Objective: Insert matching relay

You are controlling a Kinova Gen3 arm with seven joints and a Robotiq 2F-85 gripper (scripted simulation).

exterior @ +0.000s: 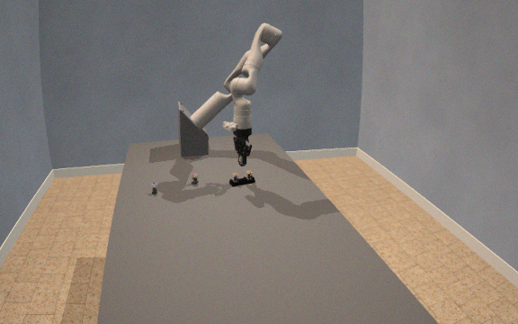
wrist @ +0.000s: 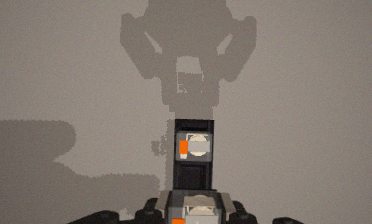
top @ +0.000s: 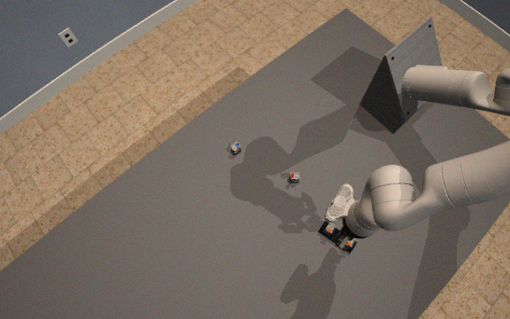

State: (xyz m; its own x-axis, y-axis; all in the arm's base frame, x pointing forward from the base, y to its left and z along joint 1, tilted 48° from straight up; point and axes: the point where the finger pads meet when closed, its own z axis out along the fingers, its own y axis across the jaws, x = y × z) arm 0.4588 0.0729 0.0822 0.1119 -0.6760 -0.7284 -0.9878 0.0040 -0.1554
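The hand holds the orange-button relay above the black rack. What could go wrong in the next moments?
1. The hand hangs well above the low black rack; if the clear orange-button relay slips out, it may tip and land button sideways.
2. The empty middle pocket sits tight between two seated relays, so a small misalignment could jam the relay on its rim or on a neighbour.
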